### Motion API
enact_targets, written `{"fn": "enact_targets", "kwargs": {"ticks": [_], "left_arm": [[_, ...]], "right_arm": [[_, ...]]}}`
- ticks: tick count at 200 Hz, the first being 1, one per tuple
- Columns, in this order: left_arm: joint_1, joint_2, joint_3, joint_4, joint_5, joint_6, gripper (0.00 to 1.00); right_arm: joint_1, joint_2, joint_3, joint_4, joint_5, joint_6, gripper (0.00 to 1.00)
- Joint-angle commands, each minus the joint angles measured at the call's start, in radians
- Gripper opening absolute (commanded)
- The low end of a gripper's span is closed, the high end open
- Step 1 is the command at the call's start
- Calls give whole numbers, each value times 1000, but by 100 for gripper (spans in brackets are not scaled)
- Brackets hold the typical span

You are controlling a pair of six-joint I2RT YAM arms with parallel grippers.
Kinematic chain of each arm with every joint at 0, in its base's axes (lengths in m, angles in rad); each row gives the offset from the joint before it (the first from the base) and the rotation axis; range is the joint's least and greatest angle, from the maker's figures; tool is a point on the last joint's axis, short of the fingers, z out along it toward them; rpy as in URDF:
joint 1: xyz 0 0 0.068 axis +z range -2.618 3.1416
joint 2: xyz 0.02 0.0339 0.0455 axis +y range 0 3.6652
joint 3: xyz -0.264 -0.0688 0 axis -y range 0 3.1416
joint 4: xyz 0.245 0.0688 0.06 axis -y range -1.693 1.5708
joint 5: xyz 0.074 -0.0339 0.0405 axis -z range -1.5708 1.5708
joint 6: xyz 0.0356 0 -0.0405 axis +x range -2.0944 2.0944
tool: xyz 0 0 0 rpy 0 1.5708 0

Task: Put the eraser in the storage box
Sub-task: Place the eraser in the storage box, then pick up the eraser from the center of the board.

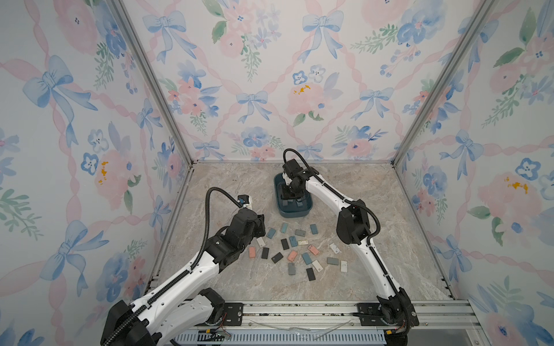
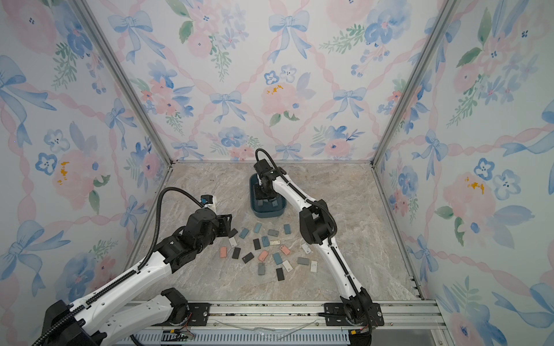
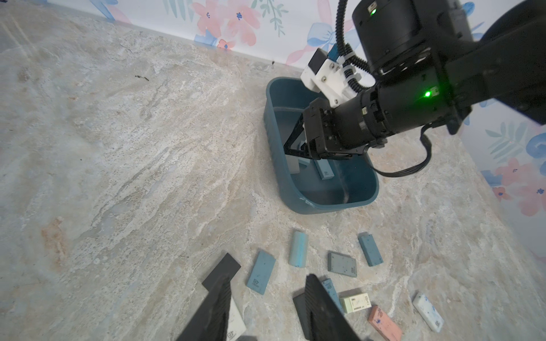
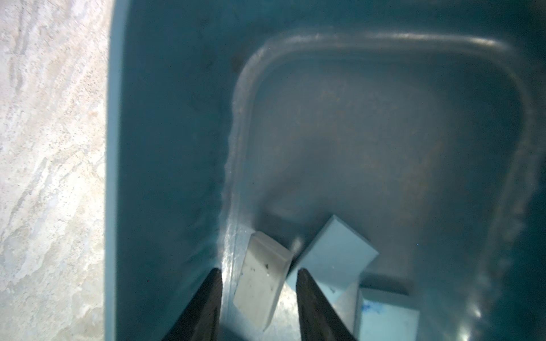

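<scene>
Right gripper [image 4: 258, 270] inside the dark teal-blue rectangular plastic storage box [image 1: 293, 213], jaws parted; the pale grey block eraser [image 4: 263, 277] lies released on its floor. About twenty loose erasers [image 1: 292, 255] lie at six o'clock of the box, not yet stored; left gripper [image 3: 267, 292] parted, empty, above them

- "4B" in dark print on blue eraser [image 3: 260, 272].
- "4B" on white eraser [image 3: 236, 321] (partly hidden, read at its near end).
- Short dark mark on grey eraser [image 3: 341, 264]: unclear.
- Fine print on cream eraser [image 3: 355, 303]: illegible.
</scene>
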Motion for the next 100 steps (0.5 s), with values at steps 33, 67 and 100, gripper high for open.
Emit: {"fn": "enact_targets", "kwargs": {"ticks": [33, 67, 100], "left_arm": [[-1, 35, 7, -143, 17, -87, 49], [-1, 91, -2, -183, 42, -129, 49], [-1, 136, -21, -196, 58, -174, 49]], "right_arm": [[-5, -230, -116, 18, 35, -50, 45], [-6, -372, -271, 95, 45, -64, 45], [-8, -516, -450, 194, 47, -63, 45]]}}
